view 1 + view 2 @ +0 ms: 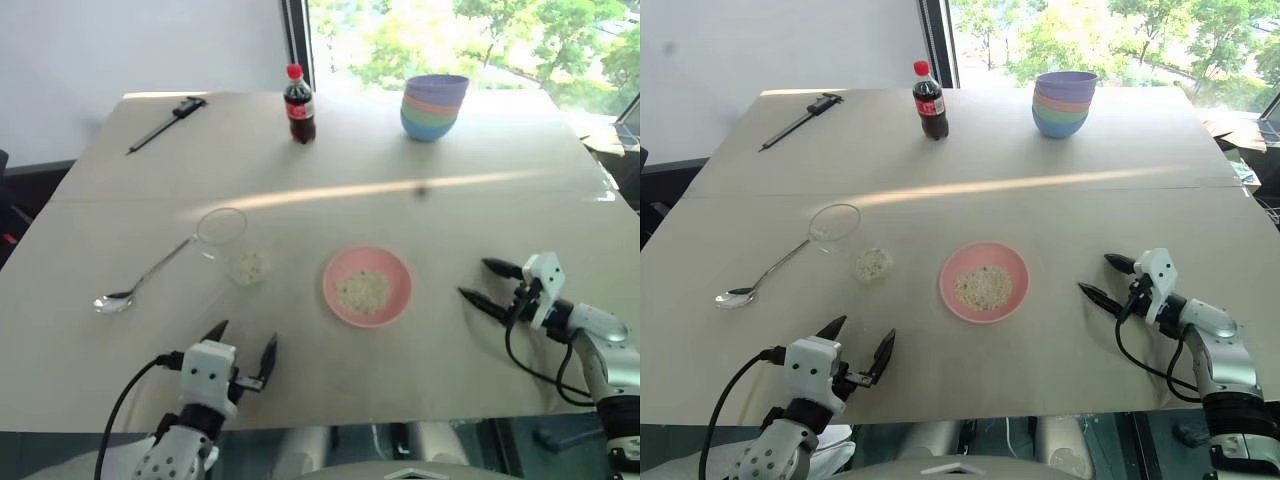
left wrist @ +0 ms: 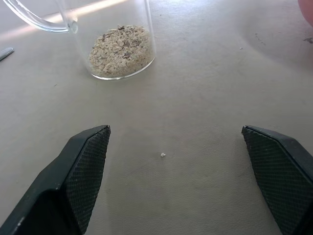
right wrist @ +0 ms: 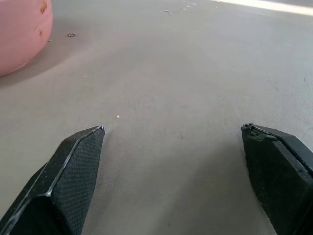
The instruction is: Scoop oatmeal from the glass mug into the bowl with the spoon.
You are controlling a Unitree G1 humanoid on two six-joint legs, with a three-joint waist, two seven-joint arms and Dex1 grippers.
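I see spoon (image 1: 140, 281) ahead-left of left gripper (image 1: 243, 356), handle slanting up toward glass mug (image 1: 232, 245); left arm nearer; both grippers wide, right gripper (image 1: 489, 285) empty

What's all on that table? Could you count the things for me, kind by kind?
Bowls: 5, namely 1 shallow pink bowl holding oatmeal, plus a stack of 4, purple, green, orange and blue
Clear glass mugs: 1, some oatmeal inside
Shiny silver metal spoons: 1
Dark cola bottles with red cap: 1
Black pen-like tools: 1
Total: 9
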